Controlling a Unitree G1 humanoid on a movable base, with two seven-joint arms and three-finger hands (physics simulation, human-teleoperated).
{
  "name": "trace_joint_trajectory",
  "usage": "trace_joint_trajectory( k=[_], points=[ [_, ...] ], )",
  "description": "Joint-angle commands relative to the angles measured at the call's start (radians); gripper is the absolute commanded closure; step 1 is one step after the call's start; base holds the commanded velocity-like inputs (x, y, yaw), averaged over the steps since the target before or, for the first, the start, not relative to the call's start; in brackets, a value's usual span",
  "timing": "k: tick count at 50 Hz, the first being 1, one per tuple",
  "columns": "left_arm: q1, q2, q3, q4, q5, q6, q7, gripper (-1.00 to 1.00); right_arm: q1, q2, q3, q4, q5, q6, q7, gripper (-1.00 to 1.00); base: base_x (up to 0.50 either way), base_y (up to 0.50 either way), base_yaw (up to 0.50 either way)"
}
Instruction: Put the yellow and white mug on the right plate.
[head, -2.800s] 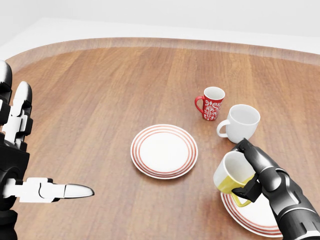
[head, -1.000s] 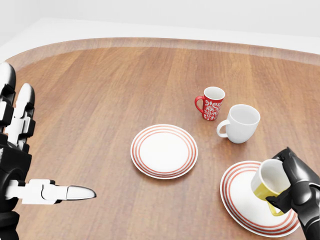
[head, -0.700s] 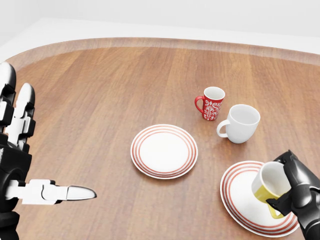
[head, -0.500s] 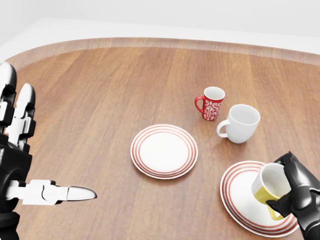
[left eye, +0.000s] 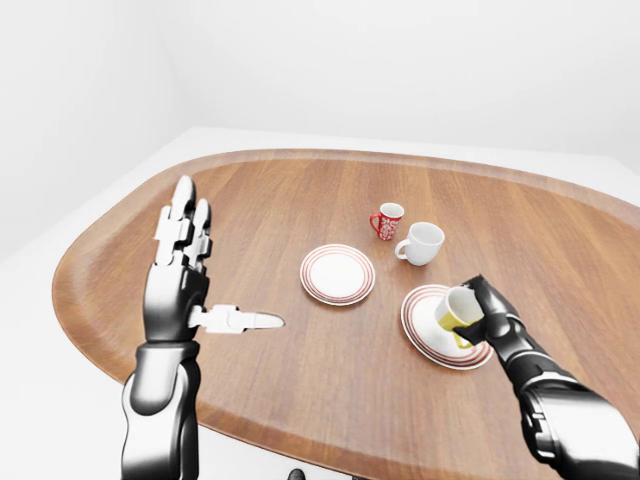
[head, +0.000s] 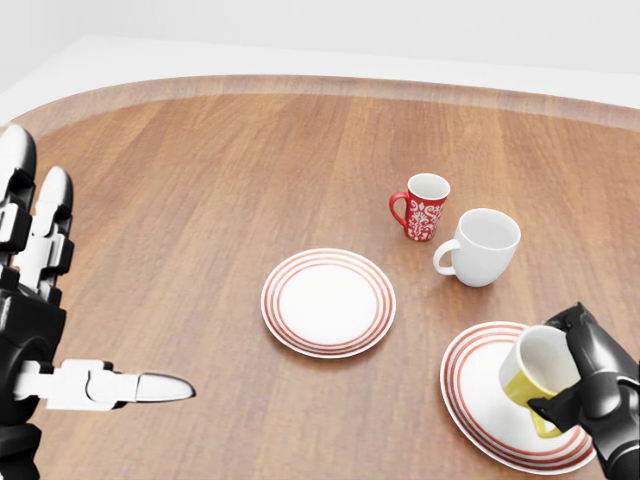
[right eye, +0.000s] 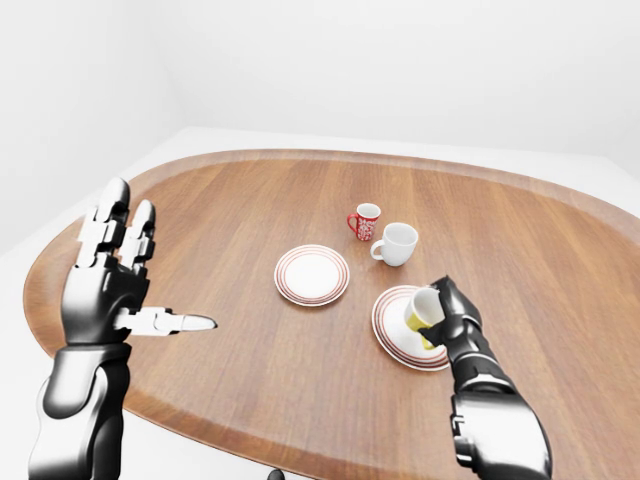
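The yellow and white mug (head: 535, 372) is tilted to the left, low over the right plate (head: 477, 400), a white plate with red rings at the lower right of the head view. My right hand (head: 583, 385) is shut on the mug, its black fingers round the mug's right side and handle. Whether the mug's base touches the plate cannot be told. My left hand (head: 40, 330) is raised at the left edge, open and empty, fingers spread with the thumb pointing right.
A second red-ringed plate (head: 328, 302) lies at the centre of the oval wooden table (head: 220, 190). A red patterned mug (head: 424, 206) and a plain white mug (head: 482, 246) stand above the right plate. The table's rim curves along the top.
My right hand has carried the mug to the right, from the plate's left edge to over its middle, and in the last second barely moved it. The left hand has barely moved.
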Motion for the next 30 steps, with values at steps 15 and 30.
trace_joint_trajectory(
  k=[15,30],
  points=[
    [0.003,0.0,0.0,-0.006,-0.001,0.0,-0.001,-1.0,-0.003,0.0,-0.01,-0.007,-0.013,0.0,0.001,-1.0,0.0,0.0,0.0],
    [0.006,-0.002,-0.002,-0.007,0.001,0.0,-0.003,-1.0,-0.005,-0.002,-0.014,-0.008,-0.005,0.0,-0.001,-1.0,0.0,0.0,0.0]
  ],
)
